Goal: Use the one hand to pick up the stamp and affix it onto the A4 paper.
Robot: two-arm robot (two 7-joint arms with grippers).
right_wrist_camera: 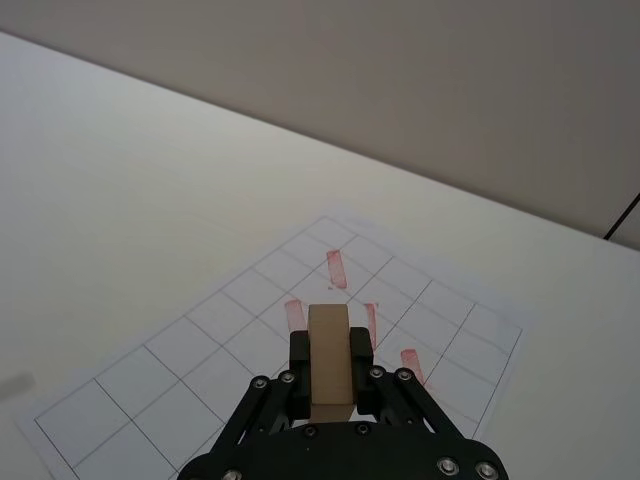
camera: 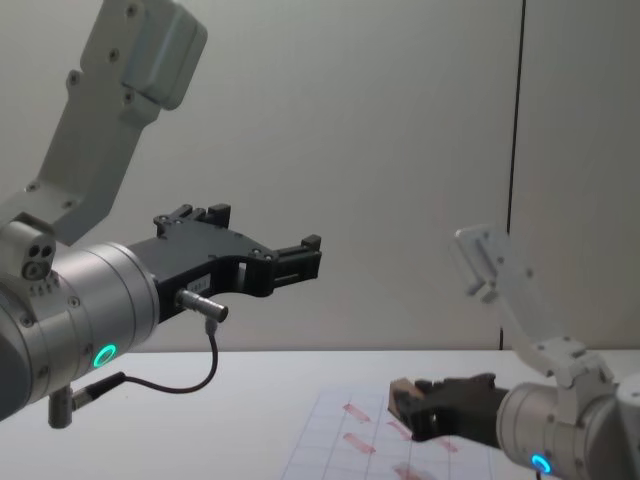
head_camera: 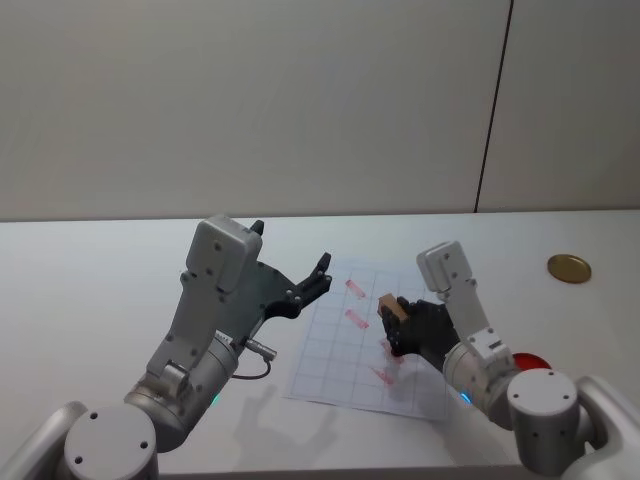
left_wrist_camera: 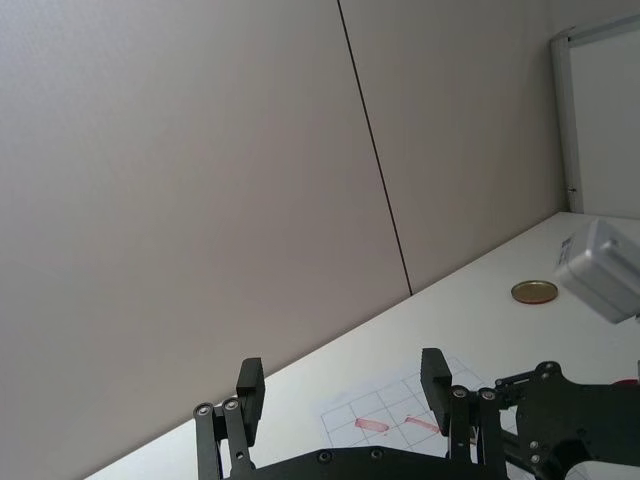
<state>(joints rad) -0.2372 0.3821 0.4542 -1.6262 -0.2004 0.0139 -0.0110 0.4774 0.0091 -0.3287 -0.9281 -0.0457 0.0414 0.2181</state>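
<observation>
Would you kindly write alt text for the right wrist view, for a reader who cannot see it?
The right gripper is shut on the tan wooden stamp, poised over the gridded A4 paper, which lies on a white table and bears several red stamped marks.

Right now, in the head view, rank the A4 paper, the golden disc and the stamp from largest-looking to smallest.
1. A4 paper
2. golden disc
3. stamp, partly hidden in the right gripper, so its rank below the disc is unsure.

bare lab or test room, plain white table point(head_camera: 90, 270) against blank grey panelled wall point(head_camera: 250, 100)
</observation>
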